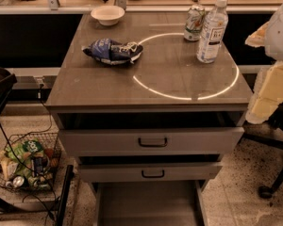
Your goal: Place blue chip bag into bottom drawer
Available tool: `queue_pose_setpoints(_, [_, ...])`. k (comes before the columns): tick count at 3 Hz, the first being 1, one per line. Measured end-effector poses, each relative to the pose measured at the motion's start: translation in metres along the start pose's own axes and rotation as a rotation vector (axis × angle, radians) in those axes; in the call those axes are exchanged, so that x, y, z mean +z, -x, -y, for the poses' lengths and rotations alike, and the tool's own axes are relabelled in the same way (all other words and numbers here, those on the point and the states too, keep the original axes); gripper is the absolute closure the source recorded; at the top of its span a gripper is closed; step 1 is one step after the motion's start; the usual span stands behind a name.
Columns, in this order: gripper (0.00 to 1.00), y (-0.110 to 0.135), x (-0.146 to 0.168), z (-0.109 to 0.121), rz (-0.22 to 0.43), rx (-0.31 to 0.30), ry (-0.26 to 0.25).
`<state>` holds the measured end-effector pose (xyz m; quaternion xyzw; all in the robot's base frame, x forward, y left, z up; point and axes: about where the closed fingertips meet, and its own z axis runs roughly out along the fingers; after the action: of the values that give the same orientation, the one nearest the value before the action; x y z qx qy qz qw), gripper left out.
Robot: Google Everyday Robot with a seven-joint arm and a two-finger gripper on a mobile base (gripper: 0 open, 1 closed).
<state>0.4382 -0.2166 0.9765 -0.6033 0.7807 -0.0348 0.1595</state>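
The blue chip bag (pixel 112 51) lies crumpled on the left part of the cabinet's glossy top (pixel 108 86), dark blue with white markings. The bottom drawer (pixel 148 204) is pulled out at the foot of the cabinet, and its flat grey floor is bare. My gripper is in view. Its open, yellowish fingers show at the right edge, beside the cabinet's right side and well away from the bag.
A white bowl (pixel 107 14), a can (pixel 194 22) and a clear water bottle (pixel 212 29) stand on the top. Two drawer fronts with black handles (pixel 152 141) sit above the open drawer. A wire basket of packets (pixel 26 166) is on the floor at left, a chair base (pixel 273 185) at right.
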Motion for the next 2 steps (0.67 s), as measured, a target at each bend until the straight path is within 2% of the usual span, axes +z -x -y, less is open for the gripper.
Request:
queue_pose_setpoints(1, [0.0, 0.0, 0.0, 0.0, 0.0, 0.0, 0.0])
queue_pose_setpoints(2, [0.0, 0.011, 0.004, 0.012, 0.072, 0.018, -0.055])
